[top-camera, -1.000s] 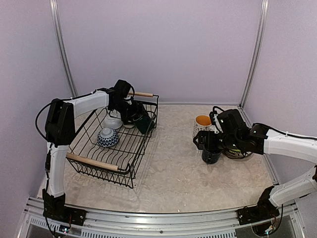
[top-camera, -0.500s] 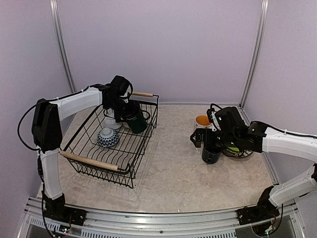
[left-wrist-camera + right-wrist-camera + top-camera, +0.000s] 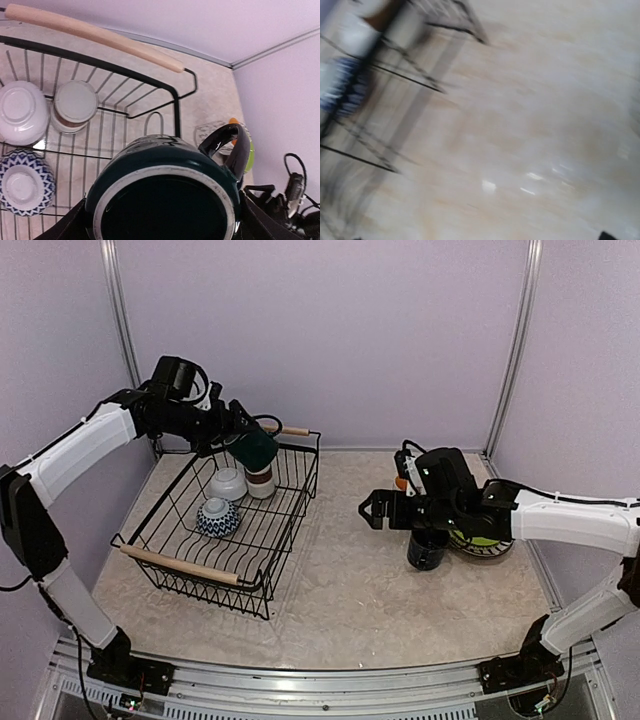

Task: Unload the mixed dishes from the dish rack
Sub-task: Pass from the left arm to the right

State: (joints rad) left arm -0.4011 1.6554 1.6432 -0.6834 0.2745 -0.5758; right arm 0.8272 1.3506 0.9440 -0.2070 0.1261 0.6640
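Above the far right corner of the dish rack (image 3: 185, 566), your left pincer (image 3: 240, 440) is clenched around the dark green mug (image 3: 255, 448), which hangs clear of the wires. Carry it high over the rack's right rim. Then hand it to your right pincer in the air, releasing only once that one has closed on it.

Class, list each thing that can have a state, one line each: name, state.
left gripper, shut on dark green mug
dark green mug, held above dish rack
white bowl, upside down in dish rack
blue patterned bowl, upside down in dish rack
small cup, upside down in dish rack
right gripper, open, empty
black mug, upright on table
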